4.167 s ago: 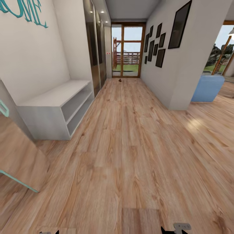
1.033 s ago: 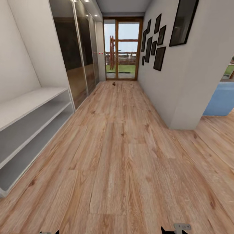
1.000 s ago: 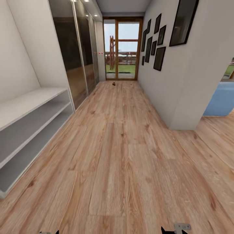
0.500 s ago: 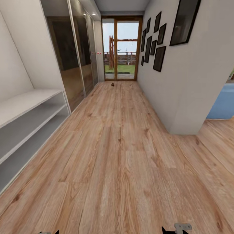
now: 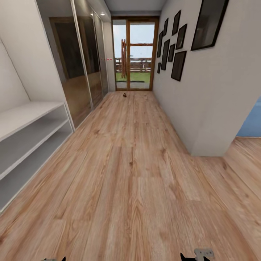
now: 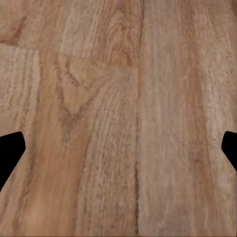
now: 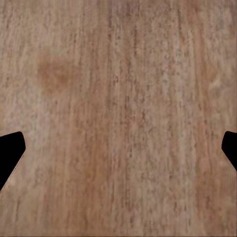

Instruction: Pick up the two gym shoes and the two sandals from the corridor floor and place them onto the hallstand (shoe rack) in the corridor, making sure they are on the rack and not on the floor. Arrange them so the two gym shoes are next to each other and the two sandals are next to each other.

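The corridor floor (image 5: 134, 174) of light wood planks runs ahead of me to a glass door. The hallstand (image 5: 25, 134), a low light-grey open unit with two shelf tiers, stands against the left wall with its shelves bare. Far down the corridor, near the door, a small dark thing (image 5: 124, 95) lies on the floor; it is too small to tell whether it is a shoe or a sandal. My left gripper (image 6: 118, 153) and right gripper (image 7: 118, 153) hang open over bare planks, their fingertips wide apart with nothing between them.
A mirrored sliding-door wardrobe (image 5: 79, 72) lines the left wall past the hallstand. On the right, a white wall (image 5: 203, 101) with black picture frames (image 5: 178, 65) ends in a corner, with an opening and something blue (image 5: 252, 121) beyond it.
The whole view has advanced down the corridor: the hallstand has slid left and partly out of frame, and the wardrobe and the right wall corner are nearer. Both grippers stay as they were.
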Robot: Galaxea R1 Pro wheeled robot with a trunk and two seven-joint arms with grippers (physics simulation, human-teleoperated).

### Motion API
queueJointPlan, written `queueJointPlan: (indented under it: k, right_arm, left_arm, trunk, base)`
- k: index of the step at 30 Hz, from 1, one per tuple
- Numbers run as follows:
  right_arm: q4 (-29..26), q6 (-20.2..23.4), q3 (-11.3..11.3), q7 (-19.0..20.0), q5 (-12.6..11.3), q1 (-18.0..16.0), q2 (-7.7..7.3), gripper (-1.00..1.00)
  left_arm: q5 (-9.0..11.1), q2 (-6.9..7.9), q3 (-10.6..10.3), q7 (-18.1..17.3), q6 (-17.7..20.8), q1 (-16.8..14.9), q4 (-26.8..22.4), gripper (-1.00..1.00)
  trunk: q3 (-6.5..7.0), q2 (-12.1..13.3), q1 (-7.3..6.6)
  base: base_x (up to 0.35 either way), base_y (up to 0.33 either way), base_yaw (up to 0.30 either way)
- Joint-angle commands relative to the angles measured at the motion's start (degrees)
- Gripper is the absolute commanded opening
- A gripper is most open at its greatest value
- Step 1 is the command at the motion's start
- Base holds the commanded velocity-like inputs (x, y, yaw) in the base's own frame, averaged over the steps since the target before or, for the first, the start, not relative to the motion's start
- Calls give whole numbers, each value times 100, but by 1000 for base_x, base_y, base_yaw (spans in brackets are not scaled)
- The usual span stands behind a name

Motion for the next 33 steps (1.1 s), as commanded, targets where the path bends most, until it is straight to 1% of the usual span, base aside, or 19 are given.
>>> queueJointPlan:
  k: [1,23,33]
  right_arm:
    - [6,-19,45,26,-61,-4,-2,100]
    - [6,-19,45,34,-53,-4,5,100]
    - [6,-19,45,34,-53,-2,1,100]
  left_arm:
    - [20,-2,36,-59,6,-5,5,100]
    - [20,-2,36,-58,6,-5,5,100]
    - [20,-2,36,-58,6,-5,5,100]
  trunk:
    - [-5,-2,2]
    - [-5,-2,2]
    - [-5,-2,2]
  base:
    - [333,-83,0]
    - [333,-82,-26]
    - [336,-32,-1]
